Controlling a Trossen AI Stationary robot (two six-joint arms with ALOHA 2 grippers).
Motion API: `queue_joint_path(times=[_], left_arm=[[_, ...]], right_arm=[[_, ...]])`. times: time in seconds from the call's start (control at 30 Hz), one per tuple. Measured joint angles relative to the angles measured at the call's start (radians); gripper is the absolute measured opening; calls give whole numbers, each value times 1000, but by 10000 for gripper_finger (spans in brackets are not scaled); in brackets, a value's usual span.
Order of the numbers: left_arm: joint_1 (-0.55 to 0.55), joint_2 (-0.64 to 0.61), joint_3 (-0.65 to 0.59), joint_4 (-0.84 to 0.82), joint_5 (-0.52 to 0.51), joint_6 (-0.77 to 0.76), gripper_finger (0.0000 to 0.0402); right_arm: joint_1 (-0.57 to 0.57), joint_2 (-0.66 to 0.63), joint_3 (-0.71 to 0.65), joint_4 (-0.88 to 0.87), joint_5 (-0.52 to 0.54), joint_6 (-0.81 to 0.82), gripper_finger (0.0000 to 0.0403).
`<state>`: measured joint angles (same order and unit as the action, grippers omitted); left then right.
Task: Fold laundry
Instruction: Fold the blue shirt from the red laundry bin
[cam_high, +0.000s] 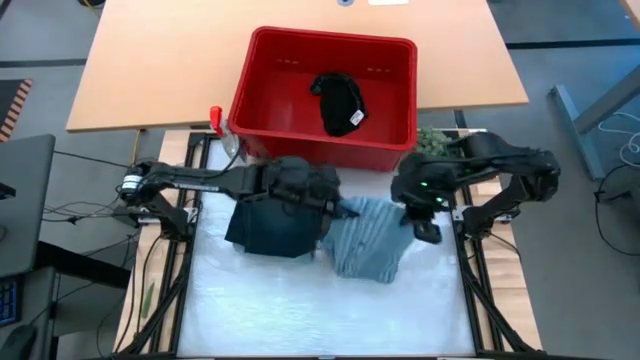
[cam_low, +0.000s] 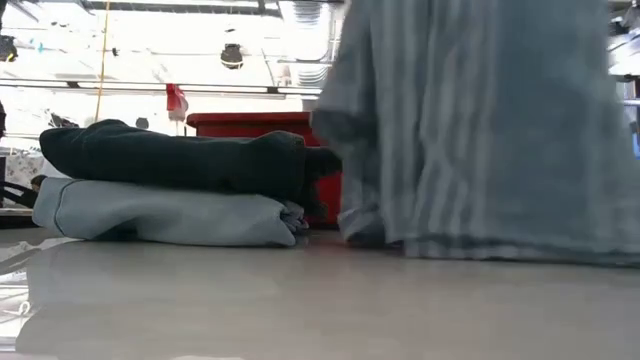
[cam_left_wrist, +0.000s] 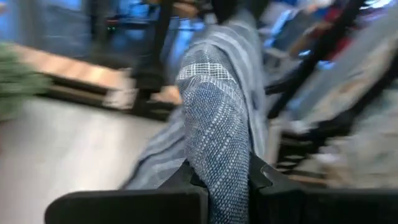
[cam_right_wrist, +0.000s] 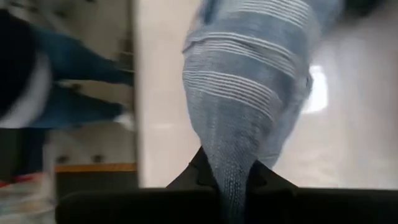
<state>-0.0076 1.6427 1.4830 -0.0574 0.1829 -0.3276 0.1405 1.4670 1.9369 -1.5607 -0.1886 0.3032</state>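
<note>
A grey-blue striped garment (cam_high: 368, 240) is held up between my two grippers, both shut on it. My left gripper (cam_high: 343, 208) reaches in from the table's left over a folded dark navy garment (cam_high: 270, 225). That navy piece lies on a folded light blue one (cam_low: 160, 215). My right gripper (cam_high: 426, 230) stands at the striped garment's right side. In the low view the striped garment (cam_low: 480, 130) hangs like a curtain. A black garment with a white tag (cam_high: 340, 103) lies in the red basket (cam_high: 262, 95). My left gripper pinches a bunched fold of the striped garment (cam_left_wrist: 217, 168) between its two fingers, coming nearly level from the table's left. The cloth runs away from the fingers in a thick ridge of several layers. My right gripper pinches a gathered part of the same garment (cam_right_wrist: 231, 165) between its two fingers, slanting down from the table's right. The cloth hangs below the fingers and widens out, and its lower edge (cam_low: 500, 247) rests on the table.
The red basket stands on the wooden table just beyond the white work surface (cam_high: 300, 310). A small green fuzzy ball (cam_high: 432, 140) sits at the basket's right corner. Black frame rails (cam_high: 470, 280) run along both sides. Free room lies toward the near edge.
</note>
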Motion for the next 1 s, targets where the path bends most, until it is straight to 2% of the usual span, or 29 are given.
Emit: queue_joint_path(times=[0.17, 0.33, 0.47, 0.63, 0.73, 0.83, 1.0], left_arm=[[-129, -45, 1, 83, 21, -112, 9], [-245, -46, 86, 71, 5, -210, 9], [-323, -38, 165, 74, -42, -290, 9], [-363, -35, 229, 65, -162, -387, 9], [-358, -35, 231, 30, -203, -422, 9], [-313, -35, 201, -66, -234, -430, 9], [-136, -35, 5, 3, -78, -471, 9]], right_arm=[[127, 12, 73, 50, -76, 142, 30], [249, 12, 74, 301, -105, 292, 30], [340, 27, 74, 477, -130, 402, 30], [413, 27, 75, 555, -99, 482, 30], [413, 27, 75, 522, -63, 453, 30], [399, 26, 62, 390, 6, 377, 30], [283, 27, -44, 83, 76, 300, 30]])
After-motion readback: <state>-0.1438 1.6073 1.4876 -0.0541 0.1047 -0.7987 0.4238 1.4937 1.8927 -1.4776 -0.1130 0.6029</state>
